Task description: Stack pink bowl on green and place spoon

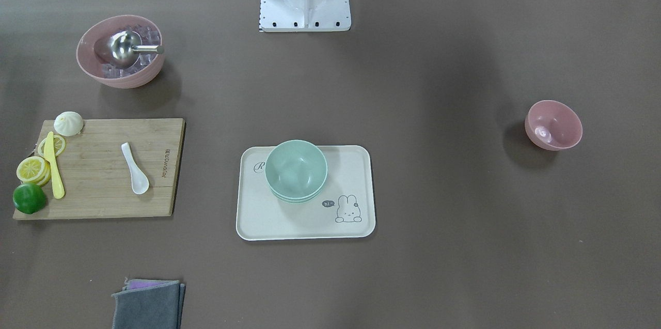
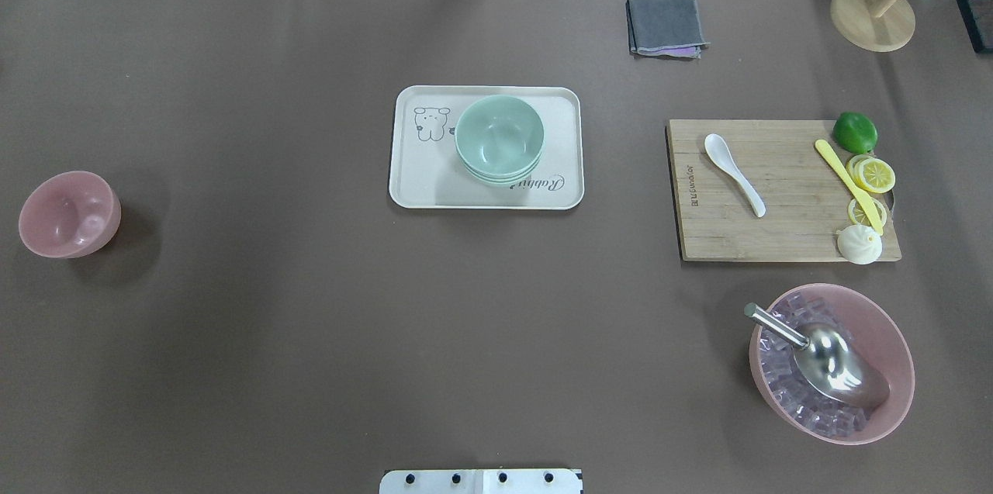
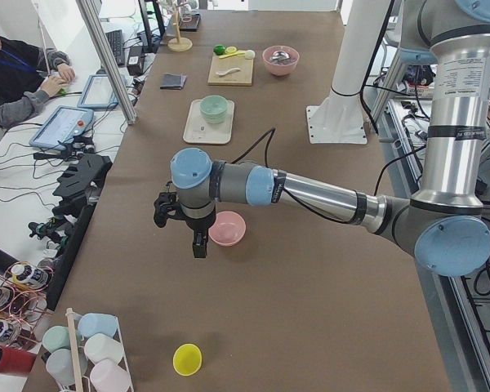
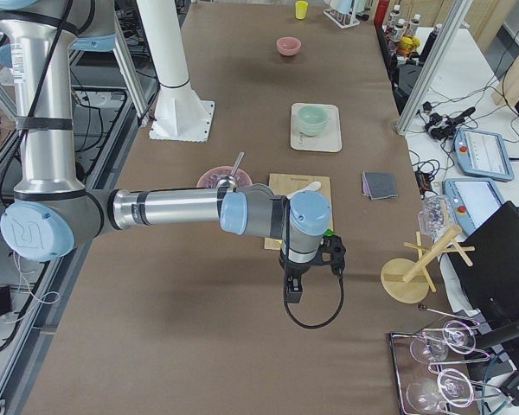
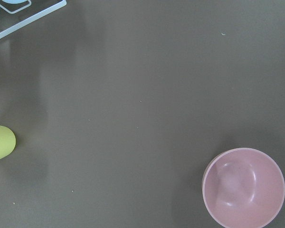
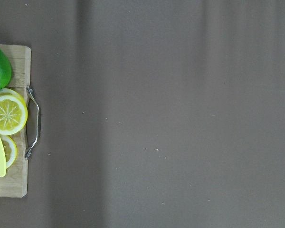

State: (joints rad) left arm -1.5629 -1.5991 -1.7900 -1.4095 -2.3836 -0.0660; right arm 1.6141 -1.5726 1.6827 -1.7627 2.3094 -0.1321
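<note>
A small pink bowl (image 2: 70, 213) stands upright on the brown table at the robot's far left, also in the left wrist view (image 5: 243, 186). Stacked green bowls (image 2: 499, 137) sit on a cream tray (image 2: 411, 184) at mid-table. A white spoon (image 2: 734, 174) lies on a wooden cutting board (image 2: 776, 238). My left gripper (image 3: 194, 237) hangs above the table beside the pink bowl (image 3: 227, 229). My right gripper (image 4: 292, 290) hangs past the board's outer end. Both show only in side views, so I cannot tell whether they are open or shut.
A large pink bowl (image 2: 830, 362) with ice cubes and a metal scoop stands near the board. A lime (image 2: 855, 132), lemon slices, a yellow knife and a bun lie at the board's end. A grey cloth (image 2: 666, 26), a wooden stand (image 2: 873, 13) and a yellow cup (image 3: 187, 358) are further off.
</note>
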